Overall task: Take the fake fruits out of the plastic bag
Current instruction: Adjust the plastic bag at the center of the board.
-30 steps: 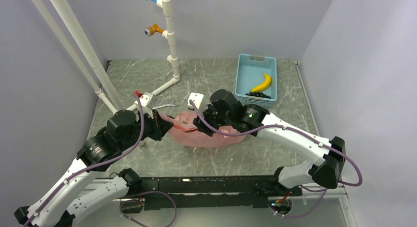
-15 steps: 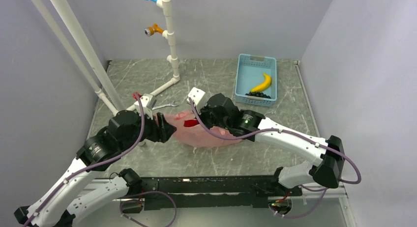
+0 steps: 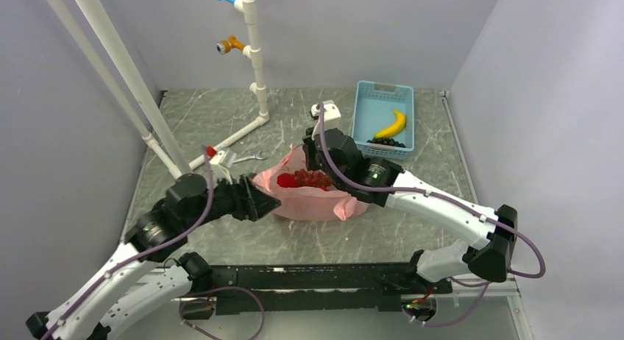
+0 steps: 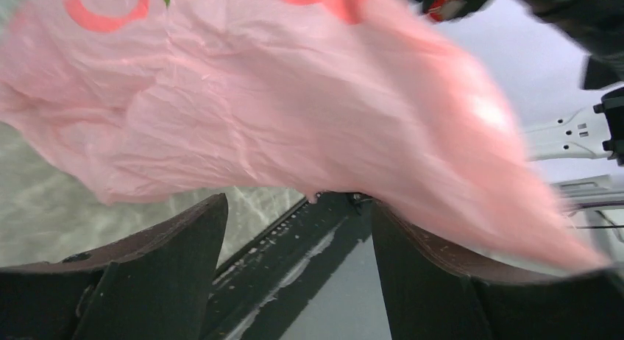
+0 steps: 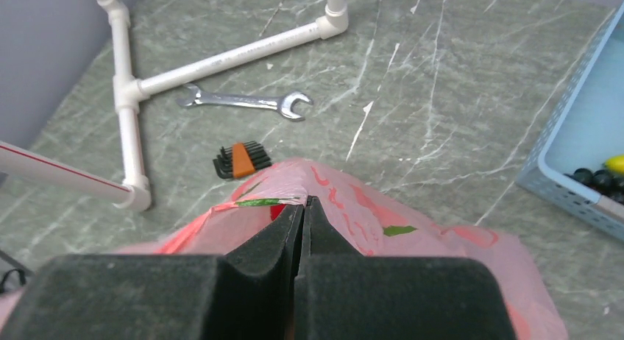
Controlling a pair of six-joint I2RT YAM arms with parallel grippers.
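**A:** Surface?
**B:** Grey-green marbled table (image 3: 221, 237) with pale lilac walls around it.

**A:** Start from the left.
**B:** A white pipe frame (image 3: 158, 134) stands at 10 o'clock. A wrench (image 5: 246, 101) lies flat by its foot, with a set of hex keys (image 5: 239, 158) near it.

**A:** Left gripper (image 4: 298, 207)?
**B:** It is high up at 9 o'clock of the bag (image 3: 316, 206), fingers spread wide with nothing clamped between them. In the wrist view pink film hangs right over the fingertips; I cannot tell whether it touches them.

**A:** And the bag itself?
**B:** It is at the middle of the table, crinkled pink with red and green print, and its mouth gapes upward.

**A:** Fruits (image 3: 302, 179)?
**B:** They are inside the mouth. A glossy red round fruit (image 3: 285, 180) sits on the 9 o'clock side, and a bunch of reddish grapes (image 3: 316, 179) is against it on the 3 o'clock side. None are out on the table.

**A:** Right gripper (image 5: 303, 202)?
**B:** It is at 12 o'clock of the bag with its fingers pressed tight together. The bag's far rim is pinched at the tips and drawn up into a peak.

**A:** Far right?
**B:** A blue basket (image 3: 366, 108) at 1 o'clock holds a banana (image 3: 391, 124) and some small dark grapes (image 3: 386, 143).
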